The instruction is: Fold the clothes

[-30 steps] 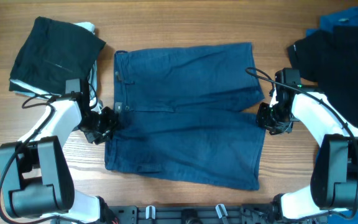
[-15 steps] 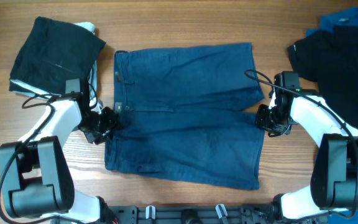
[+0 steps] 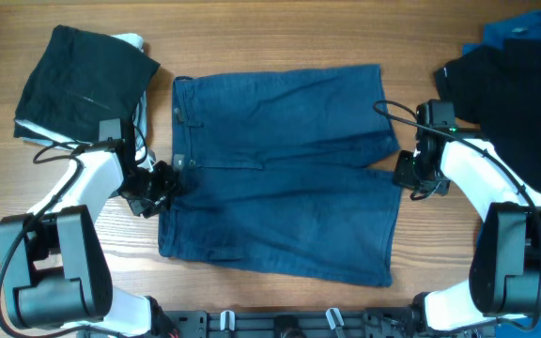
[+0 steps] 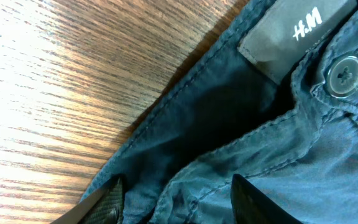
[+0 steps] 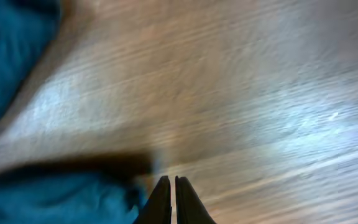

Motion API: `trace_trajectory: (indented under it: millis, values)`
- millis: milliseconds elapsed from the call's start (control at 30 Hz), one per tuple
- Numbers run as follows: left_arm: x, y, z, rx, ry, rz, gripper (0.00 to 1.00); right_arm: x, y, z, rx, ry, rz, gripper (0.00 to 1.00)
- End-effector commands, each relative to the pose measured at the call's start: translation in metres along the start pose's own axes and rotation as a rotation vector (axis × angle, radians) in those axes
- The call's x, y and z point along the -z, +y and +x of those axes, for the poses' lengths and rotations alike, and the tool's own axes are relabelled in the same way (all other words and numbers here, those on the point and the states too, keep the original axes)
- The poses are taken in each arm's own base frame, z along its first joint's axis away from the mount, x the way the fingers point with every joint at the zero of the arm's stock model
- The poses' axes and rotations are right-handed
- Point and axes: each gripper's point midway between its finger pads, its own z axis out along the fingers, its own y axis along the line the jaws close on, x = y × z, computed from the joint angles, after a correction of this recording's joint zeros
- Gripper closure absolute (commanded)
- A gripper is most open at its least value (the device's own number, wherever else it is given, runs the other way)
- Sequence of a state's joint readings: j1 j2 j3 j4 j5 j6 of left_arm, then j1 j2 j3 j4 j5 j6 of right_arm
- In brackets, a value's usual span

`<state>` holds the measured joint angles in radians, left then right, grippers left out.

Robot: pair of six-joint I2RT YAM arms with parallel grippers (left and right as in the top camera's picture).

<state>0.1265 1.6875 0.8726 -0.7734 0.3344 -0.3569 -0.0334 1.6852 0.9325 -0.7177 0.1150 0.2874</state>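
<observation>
Clothes, count: five pieces in the overhead view: two black, one pale, one navy, one bright blue.
Far left: a folded black garment (image 3: 85, 80) lies on the table (image 3: 280, 33), with the pale garment (image 3: 140, 115) showing from under its right edge.
Left gripper (image 3: 162, 185): it is at the left edge of the navy shorts (image 3: 280, 169), at the waistband. In the left wrist view the two fingertips (image 4: 112, 198) stand well apart, about half way open, and the waistband cloth lies between them. They do not clamp it.
Waistband details: one button (image 4: 344, 76) and one grey label (image 4: 297, 34) with white letters, both seen by the left wrist camera.
Middle: the navy shorts lie flat and spread out on the table, waistband to the left, leg openings to the right.
Right gripper (image 3: 413, 176): it is at the right edge of the shorts, near the notch between the two legs. In the right wrist view the fingers (image 5: 160, 199) are pressed together over the wood. The cloth edge is just beside them on the left. Whether any cloth is caught between them, I cannot tell.
Far right: the second black garment (image 3: 496, 84) lies on the table, and the bright blue garment (image 3: 524, 28) is at the top corner, touching it.
</observation>
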Motion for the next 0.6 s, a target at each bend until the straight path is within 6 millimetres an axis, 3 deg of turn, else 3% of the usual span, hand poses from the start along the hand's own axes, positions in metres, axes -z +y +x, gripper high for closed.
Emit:
trace_trajectory:
  millis: [0, 33, 100, 133, 200, 333, 567]
  values:
    - [0.000, 0.004, 0.000, 0.003, -0.008, -0.007, 0.45, 0.001, 0.010, -0.005, 0.025, 0.004, -0.047, 0.96]
    - [0.000, 0.004, 0.000, 0.003, -0.008, -0.007, 0.45, 0.003, 0.022, 0.010, 0.027, 0.069, -0.127, 0.94]
    - [0.000, 0.004, -0.001, 0.002, -0.009, -0.007, 0.45, 0.009, 0.033, 0.040, 0.024, 0.201, -0.204, 0.73]
    - [0.000, 0.004, -0.001, 0.003, -0.009, -0.007, 0.45, 0.012, 0.032, 0.054, 0.020, 0.264, -0.212, 0.67]
    - [0.000, 0.004, -0.001, 0.003, -0.009, -0.007, 0.45, 0.022, 0.035, 0.082, 0.000, 0.393, -0.241, 0.62]
    - [0.000, 0.004, -0.001, 0.003, -0.009, -0.007, 0.45, 0.022, 0.031, 0.097, -0.079, 0.452, -0.211, 0.62]
    - [0.000, 0.004, 0.000, 0.003, -0.008, -0.007, 0.45, -0.002, 0.031, 0.106, -0.090, 0.420, -0.220, 0.62]
